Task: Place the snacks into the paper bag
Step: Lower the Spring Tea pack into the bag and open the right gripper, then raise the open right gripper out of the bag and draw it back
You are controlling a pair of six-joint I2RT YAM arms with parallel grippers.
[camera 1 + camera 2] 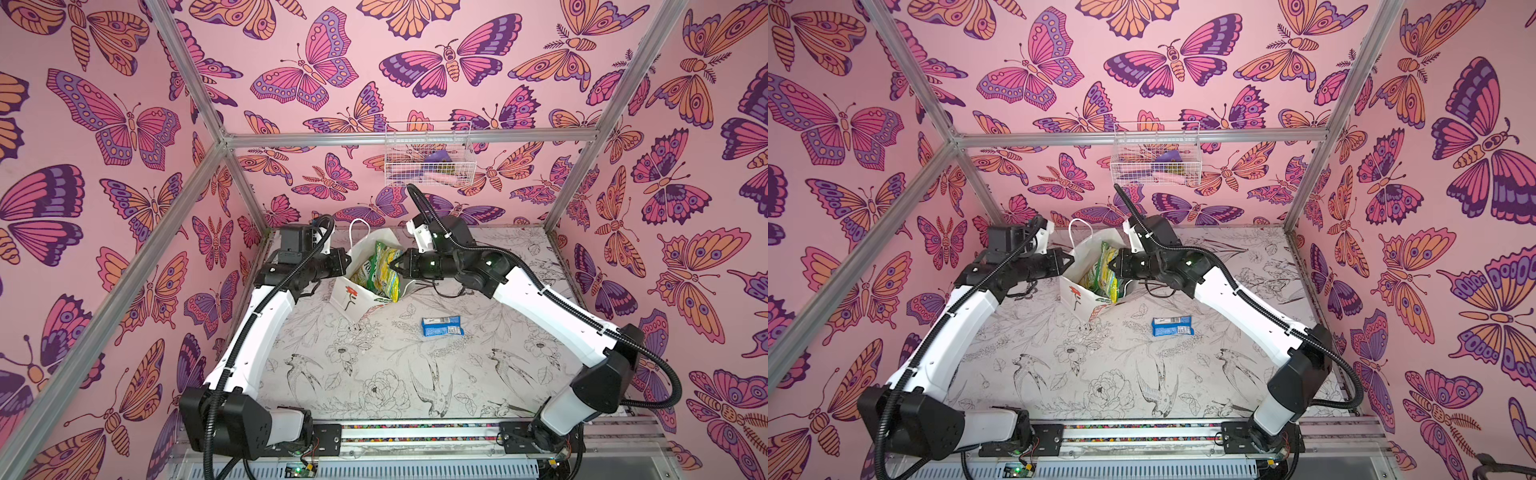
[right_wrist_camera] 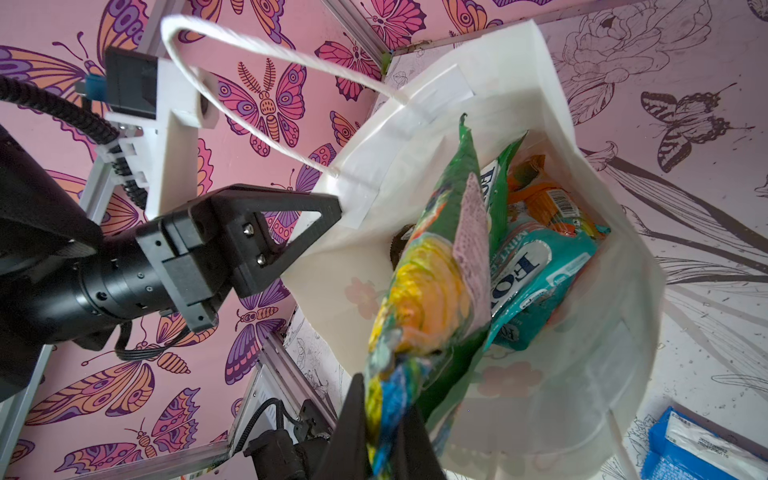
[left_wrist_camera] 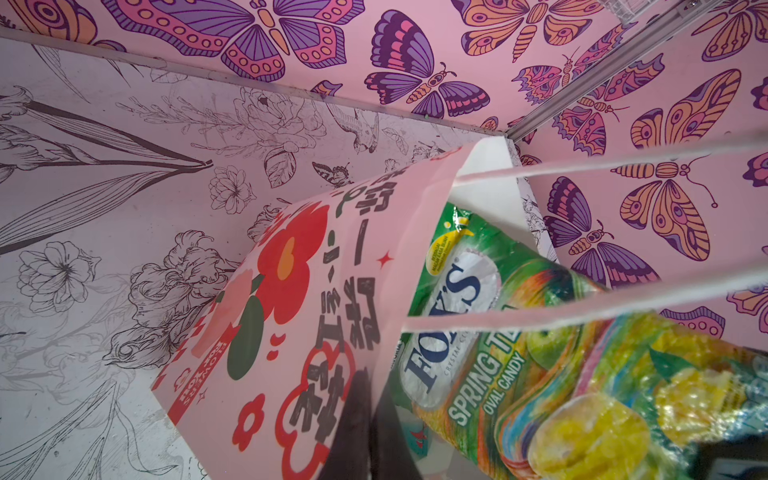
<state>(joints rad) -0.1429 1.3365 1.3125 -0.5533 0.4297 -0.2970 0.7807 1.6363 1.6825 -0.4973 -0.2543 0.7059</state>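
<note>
Tightly, left claw (image 1: 345, 260) pinches paper bag (image 1: 347, 297) rim; right claw (image 1: 392, 266) holds packet (image 1: 384, 272).

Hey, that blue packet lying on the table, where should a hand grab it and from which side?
Probably from straight above, pinching the blue packet across its narrow width near the middle. It lies flat on the table, apart from the paper bag, so both long edges are free and nothing offers a way underneath.

The blue-white packet (image 2: 702, 453) is chopped off by the corner of the right wrist view. The orange packet (image 2: 548, 203) is half buried under the teal bag (image 2: 540, 266). What's in the wire basket (image 1: 399, 166) can't really be made out.
</note>
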